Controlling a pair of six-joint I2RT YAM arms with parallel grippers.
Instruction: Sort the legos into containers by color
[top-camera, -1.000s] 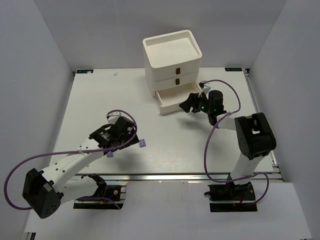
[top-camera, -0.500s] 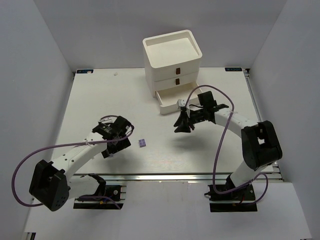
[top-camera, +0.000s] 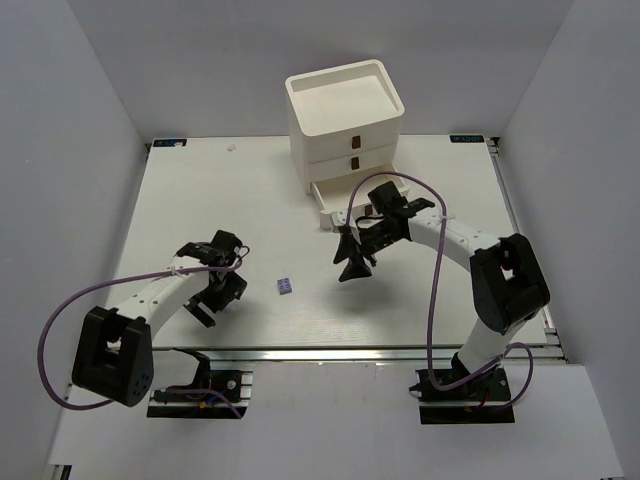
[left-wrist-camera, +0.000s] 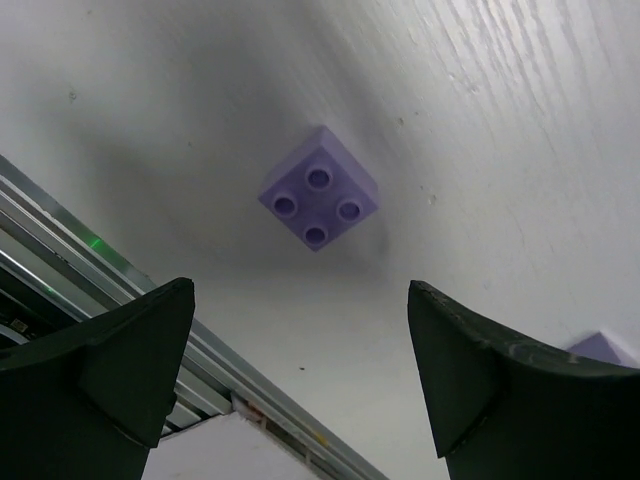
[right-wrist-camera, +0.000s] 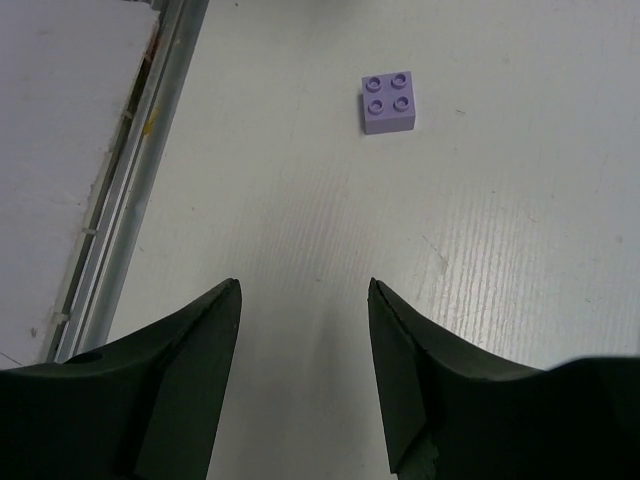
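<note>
Though seemingly far along, not yet finished.

Legos outstanding: two light purple squares lying on the table (top-camera: 200, 190). First purple lego (top-camera: 285, 286) between both arms, well apart from the chest. Second purple lego (left-wrist-camera: 319, 193) directly under the left claw (left-wrist-camera: 300, 370), hidden from above. No green pieces anywhere in view; presumably stowed, not verifiable.

Containers: white chest (top-camera: 345, 120) at the far side. Bottom drawer (top-camera: 325, 195) pulled out, contents hidden. Upper drawers closed.

Left claw: fingers apart, empty, hovers over its brick.

Right claw (right-wrist-camera: 300, 380): fingers apart, empty, faces the first purple lego, not touching.

To do, by estimate: both purple squares into one drawer.
</note>
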